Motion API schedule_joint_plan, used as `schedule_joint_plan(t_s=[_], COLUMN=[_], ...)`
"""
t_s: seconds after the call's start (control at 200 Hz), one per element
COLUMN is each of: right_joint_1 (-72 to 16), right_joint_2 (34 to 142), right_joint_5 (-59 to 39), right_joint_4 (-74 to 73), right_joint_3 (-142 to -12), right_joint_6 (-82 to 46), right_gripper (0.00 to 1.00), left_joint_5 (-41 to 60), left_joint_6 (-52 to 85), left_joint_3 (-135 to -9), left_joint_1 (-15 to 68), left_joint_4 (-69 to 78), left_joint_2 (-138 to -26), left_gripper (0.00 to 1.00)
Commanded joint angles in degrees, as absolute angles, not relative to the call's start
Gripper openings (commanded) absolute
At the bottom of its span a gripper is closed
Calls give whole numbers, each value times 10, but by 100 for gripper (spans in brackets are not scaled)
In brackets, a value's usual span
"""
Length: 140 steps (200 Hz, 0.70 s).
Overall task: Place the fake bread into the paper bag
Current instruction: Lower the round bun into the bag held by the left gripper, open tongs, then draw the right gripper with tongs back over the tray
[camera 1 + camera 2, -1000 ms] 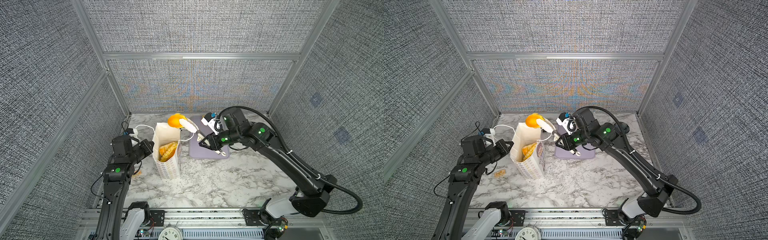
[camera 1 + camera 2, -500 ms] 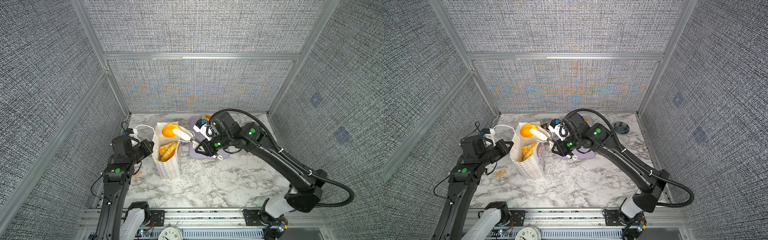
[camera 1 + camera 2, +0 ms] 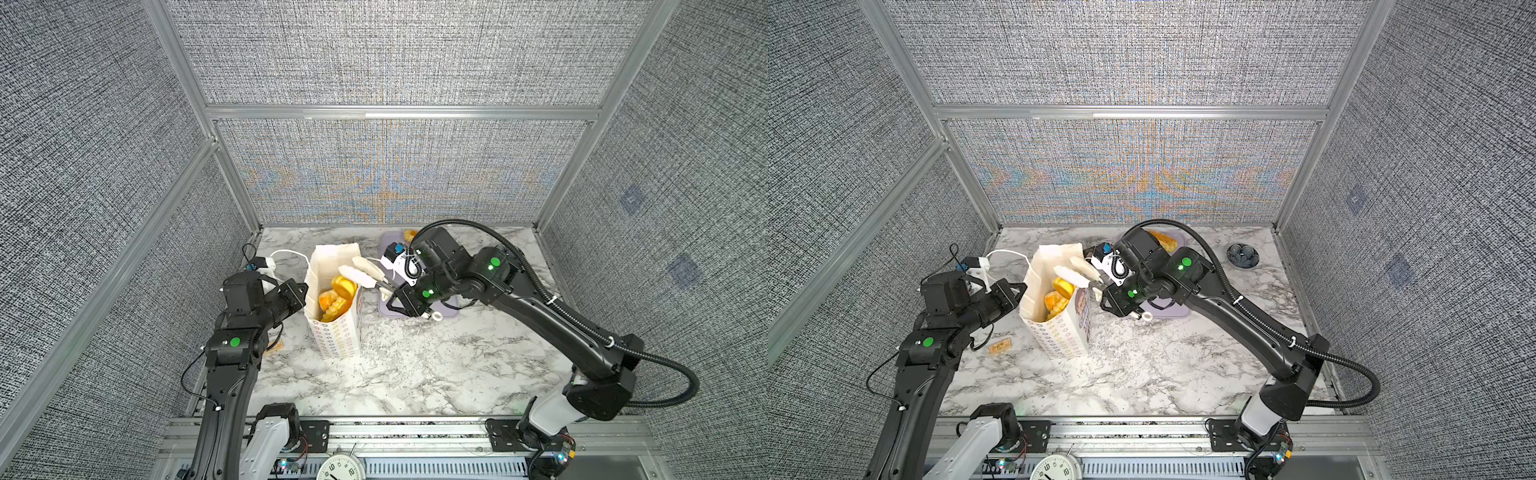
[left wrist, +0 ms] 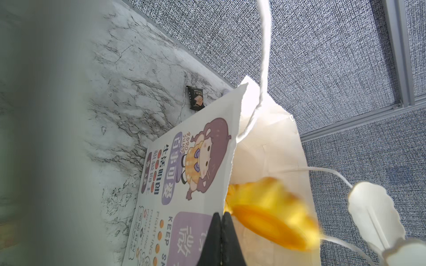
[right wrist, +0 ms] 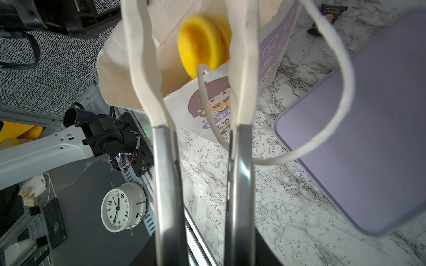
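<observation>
1. The yellow bun [image 5: 204, 43] sits in the mouth of the paper bag [image 3: 336, 332], on top of the ridged pastries [image 3: 330, 305] already in there. It's smeared in both wrist views, so my guess is it's mid-drop.
2. The right pincer [image 3: 348, 266] hangs right over the bag's opening. Its white padded fingers [image 5: 143, 57] are spread apart and nothing's touching the bun.
3. The left pincer [image 4: 221, 221] has its black tips pressed together on the bag's rim, looks like. It's pinching the paper to hold the mouth open.
4. To do this bit well, I'd keep that rim pinch steady and let the bun settle. Then lift the right pincer straight up and out before swinging it away.
5. Watch the cord handle [image 5: 345, 92]. It loops right beside one padded finger and I can't tell if it's hooked. A sideways pull could drag the tall bag over.
6. Next door is the lavender tray [image 3: 446, 309], with one loaf [image 3: 1163, 240] showing at its far end, so there's more to fetch. Everything stands on the marble tabletop [image 3: 415, 365].
</observation>
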State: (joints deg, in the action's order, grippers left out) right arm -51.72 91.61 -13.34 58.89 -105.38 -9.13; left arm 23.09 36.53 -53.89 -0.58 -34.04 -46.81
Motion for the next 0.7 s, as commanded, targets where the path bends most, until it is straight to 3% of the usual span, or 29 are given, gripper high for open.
schedule_joint_plan(t_s=[0.0, 0.695], right_joint_1=[-519, -520], right_joint_2=[918, 898], right_joint_5=[-126, -83], right_joint_4=[582, 559], right_joint_3=[-1063, -1064], right_joint_6=[-87, -89], right_gripper=[42, 43], left_joint_5=[239, 237], left_joint_6=[365, 363], left_joint_3=[-540, -539], left_joint_1=[-7, -7], left_joint_4=[-327, -330], left_joint_2=[-466, -463], left_gripper=[0, 0])
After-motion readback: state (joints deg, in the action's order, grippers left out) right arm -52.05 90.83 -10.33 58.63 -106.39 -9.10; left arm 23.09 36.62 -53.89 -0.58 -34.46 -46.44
